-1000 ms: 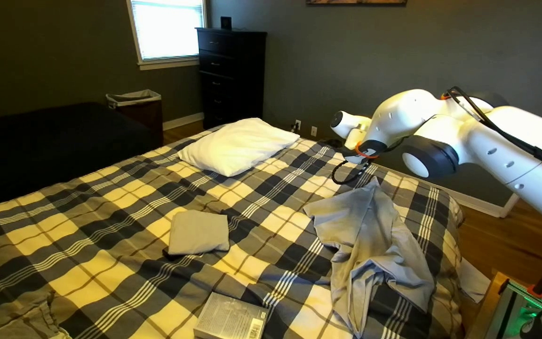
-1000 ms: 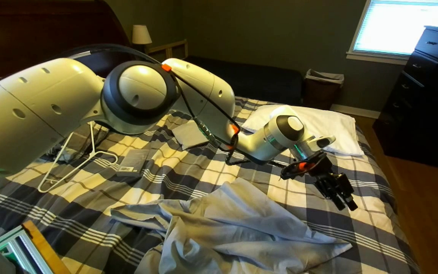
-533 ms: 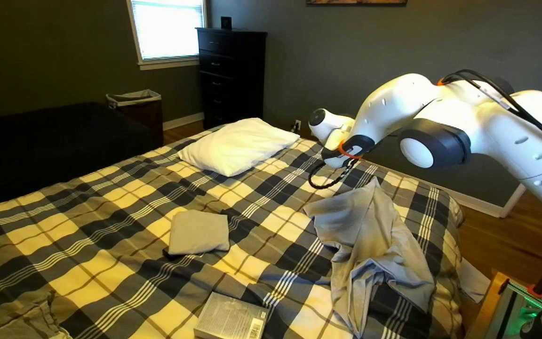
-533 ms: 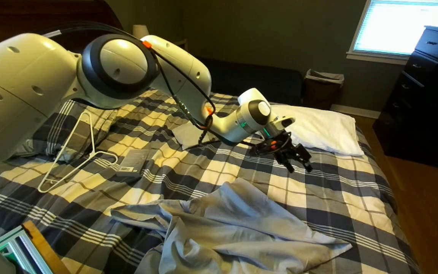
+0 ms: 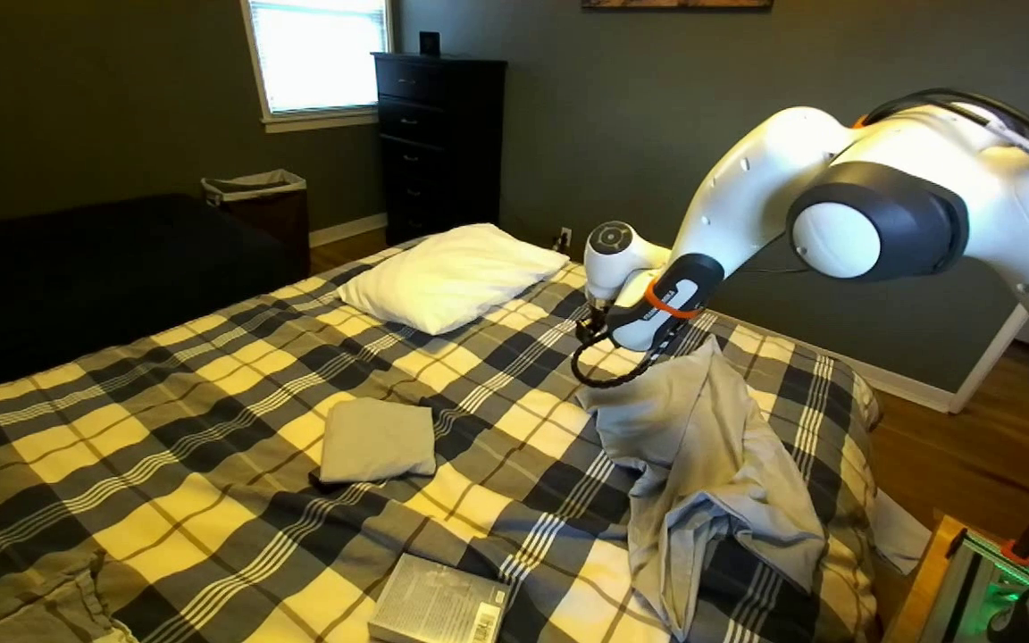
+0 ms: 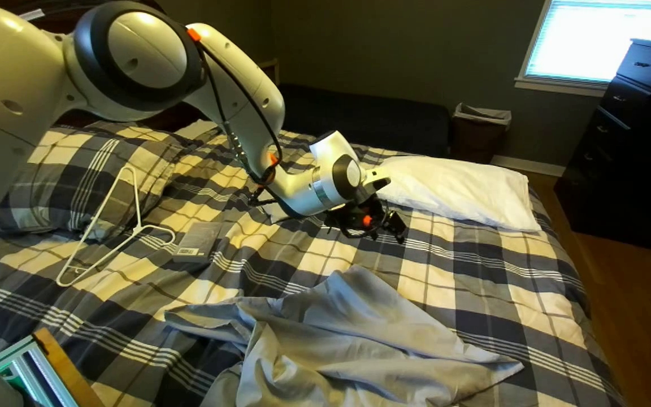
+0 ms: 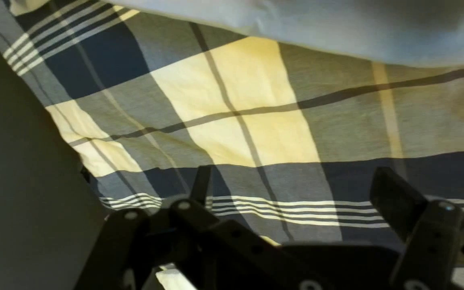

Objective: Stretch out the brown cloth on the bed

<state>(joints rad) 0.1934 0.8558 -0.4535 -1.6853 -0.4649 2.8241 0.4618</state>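
The brown cloth, greyish in this light, lies crumpled and creased near the bed's edge in both exterior views point(image 5: 720, 473) point(image 6: 337, 339). Its near edge shows across the top of the wrist view point(image 7: 357, 28). It lies on the plaid bed cover point(image 5: 238, 429). My gripper point(image 6: 387, 236) is above the cover, between the cloth and the white pillow, apart from both. In the wrist view my gripper point(image 7: 294, 179) is open, with wide-spread fingers point(image 7: 397, 201) and only plaid cover showing between them. In an exterior view the fingers are mostly hidden behind the wrist.
A white pillow point(image 5: 452, 277) lies beyond the gripper. A folded grey cloth point(image 5: 378, 439), a grey box point(image 5: 439, 600) and a white hanger point(image 6: 136, 229) lie elsewhere on the bed. The bed's edge drops to the floor point(image 6: 636, 282) beyond the cloth.
The arm has lifted at its elbow and drawn the gripper back from near the bed's edge to between pillow and cloth. The wrist has tilted. The cloth has not moved.
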